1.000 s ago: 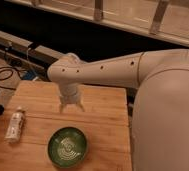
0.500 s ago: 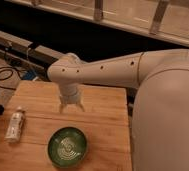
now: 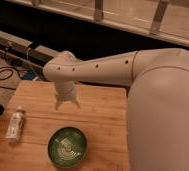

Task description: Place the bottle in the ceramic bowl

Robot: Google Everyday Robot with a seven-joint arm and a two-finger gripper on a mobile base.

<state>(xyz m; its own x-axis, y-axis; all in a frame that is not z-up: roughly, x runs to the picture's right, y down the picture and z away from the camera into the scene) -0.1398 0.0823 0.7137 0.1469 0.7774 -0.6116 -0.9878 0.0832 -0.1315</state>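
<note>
The small white bottle lies on its side near the left edge of the wooden table, cap end pointing away from me. The dark green ceramic bowl with pale rings inside sits near the front of the table and holds nothing. My gripper hangs from the white arm above the table's middle, fingers pointing down, open and empty. It is behind the bowl and to the right of the bottle, apart from both.
The big white arm fills the right side of the view. Black cables and a grey rail lie on the floor beyond the table's far left edge. A railing runs along the back.
</note>
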